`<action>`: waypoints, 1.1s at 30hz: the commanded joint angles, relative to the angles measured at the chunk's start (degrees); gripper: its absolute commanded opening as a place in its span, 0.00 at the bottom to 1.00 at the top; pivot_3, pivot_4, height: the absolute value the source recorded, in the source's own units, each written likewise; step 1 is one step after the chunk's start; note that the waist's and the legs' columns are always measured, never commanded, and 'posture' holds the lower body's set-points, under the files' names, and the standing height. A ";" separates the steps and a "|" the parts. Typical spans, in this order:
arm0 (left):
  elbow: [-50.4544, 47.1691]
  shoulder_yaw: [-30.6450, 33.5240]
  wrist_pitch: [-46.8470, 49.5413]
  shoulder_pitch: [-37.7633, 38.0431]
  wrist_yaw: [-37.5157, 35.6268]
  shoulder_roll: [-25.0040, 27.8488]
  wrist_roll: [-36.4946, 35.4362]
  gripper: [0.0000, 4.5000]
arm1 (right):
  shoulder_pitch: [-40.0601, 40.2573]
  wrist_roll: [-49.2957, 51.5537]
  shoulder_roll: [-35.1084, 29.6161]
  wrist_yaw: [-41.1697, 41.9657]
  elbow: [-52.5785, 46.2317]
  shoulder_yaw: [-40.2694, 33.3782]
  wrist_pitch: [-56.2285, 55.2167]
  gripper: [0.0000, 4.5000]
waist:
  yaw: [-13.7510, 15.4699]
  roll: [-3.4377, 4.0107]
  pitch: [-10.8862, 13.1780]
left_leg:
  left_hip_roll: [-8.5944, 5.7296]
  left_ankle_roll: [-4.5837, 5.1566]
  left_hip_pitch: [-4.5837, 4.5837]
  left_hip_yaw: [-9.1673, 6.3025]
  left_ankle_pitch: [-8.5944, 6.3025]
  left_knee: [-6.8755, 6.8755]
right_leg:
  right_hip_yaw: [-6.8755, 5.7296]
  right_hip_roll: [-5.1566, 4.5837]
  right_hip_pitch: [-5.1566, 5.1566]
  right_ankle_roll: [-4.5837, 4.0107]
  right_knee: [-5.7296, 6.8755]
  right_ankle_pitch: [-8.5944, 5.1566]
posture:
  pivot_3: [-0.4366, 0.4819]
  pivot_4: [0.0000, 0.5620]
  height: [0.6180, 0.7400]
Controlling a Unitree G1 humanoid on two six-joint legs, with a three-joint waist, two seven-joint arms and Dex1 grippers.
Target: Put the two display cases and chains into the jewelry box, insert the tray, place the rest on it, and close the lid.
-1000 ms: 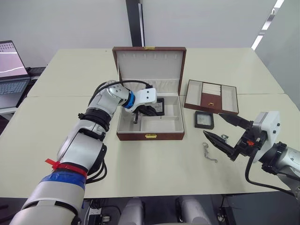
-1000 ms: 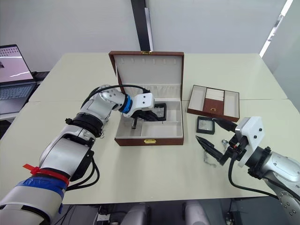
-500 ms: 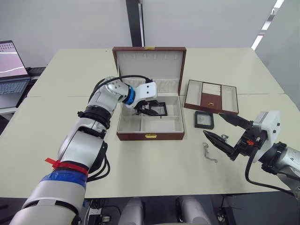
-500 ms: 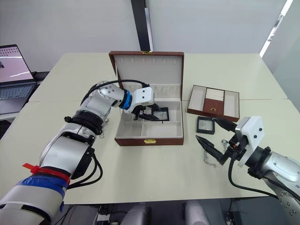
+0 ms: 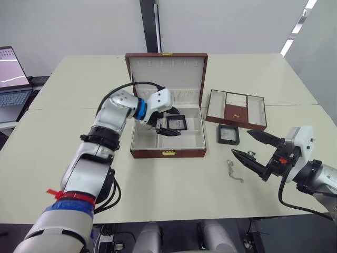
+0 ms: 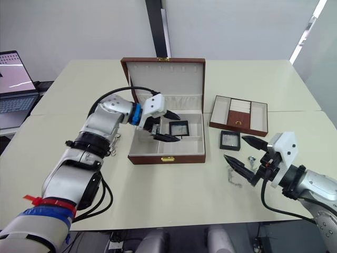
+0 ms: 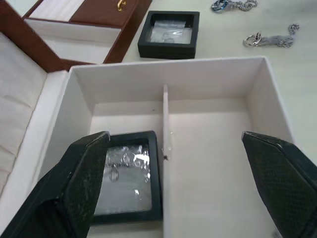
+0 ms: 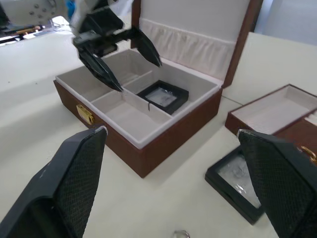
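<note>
The left gripper (image 5: 169, 122) hung over the open jewelry box (image 5: 167, 153), fingers wide apart, holding nothing. One display case (image 5: 177, 122) lay flat inside, at the back right. The right gripper (image 5: 254, 147) was wide open and empty too, above the chains (image 5: 235, 171).

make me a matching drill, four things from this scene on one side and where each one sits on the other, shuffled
Things:
1. left pincer
2. tray
3. chains
4. case with no box around it

Places:
A. on the table, between tray and chains
B. open, above the box
C. right of the box, by its open lid
D. on the table, at the right pincer

Pairs: 1-B, 2-C, 3-D, 4-A
</note>
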 commanded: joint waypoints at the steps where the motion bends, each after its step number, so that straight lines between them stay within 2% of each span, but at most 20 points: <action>1: -11.71 4.78 8.80 4.12 1.18 3.48 -5.53 0.98 | -0.61 -1.85 -0.60 3.18 4.44 -1.97 -3.54 1.00 | -0.06 0.02 -0.01 | 0.01 0.02 -0.01 -0.02 -0.01 0.05 | 0.00 0.01 0.00 0.00 0.02 0.00 | 0.48 0.27 1.00; 5: -25.74 11.69 20.49 13.86 6.41 8.65 -10.84 0.98 | -1.82 -4.44 0.03 6.25 13.74 -2.72 -7.38 1.00 | -0.19 0.04 -0.02 | 0.02 0.09 -0.01 0.01 -0.05 0.12 | 0.04 0.00 0.01 0.00 0.02 0.00 | 0.48 0.27 1.00; 9: -35.54 19.15 27.04 23.96 14.14 12.31 -13.71 0.98 | -4.88 -6.45 -0.38 8.06 21.28 -2.95 -10.13 1.00 | -0.08 0.04 -0.02 | 0.03 0.12 -0.01 0.00 -0.07 0.14 | 0.03 -0.01 0.02 -0.01 0.03 0.00 | 0.48 0.27 1.00; 15: -47.69 33.15 33.62 39.49 24.81 13.92 -17.48 0.98 | -10.81 -9.61 -0.25 10.36 33.26 -2.42 -13.92 1.00 | 0.02 0.06 -0.03 | 0.04 0.12 0.01 0.04 -0.08 0.14 | 0.05 -0.06 0.03 -0.01 0.01 0.01 | 0.48 0.27 1.00; 23: -43.04 46.07 25.35 50.01 33.77 12.85 -17.27 0.98 | -17.02 -13.56 -0.06 12.16 46.74 -2.07 -19.88 1.00 | 0.72 0.11 -0.05 | -0.01 0.11 0.03 0.12 -0.09 0.16 | 0.09 -0.13 0.06 0.02 -0.03 0.03 | 0.48 0.27 1.00; 27: -40.44 48.23 20.80 53.09 37.67 10.89 -17.14 0.98 | -18.00 -14.55 0.51 12.10 49.54 -2.02 -21.81 1.00 | 0.75 0.13 -0.07 | 0.00 0.11 0.02 0.12 -0.09 0.16 | 0.09 -0.18 0.06 0.02 -0.04 0.04 | 0.48 0.27 1.00; 33: -36.41 47.64 12.94 55.50 43.95 7.64 -15.27 0.98 | -18.24 -15.70 1.55 11.23 51.14 -2.06 -23.55 1.00 | 0.75 0.13 -0.07 | -0.01 0.11 0.04 0.14 -0.09 0.15 | 0.09 -0.22 0.06 0.03 -0.04 0.05 | 0.48 0.27 1.00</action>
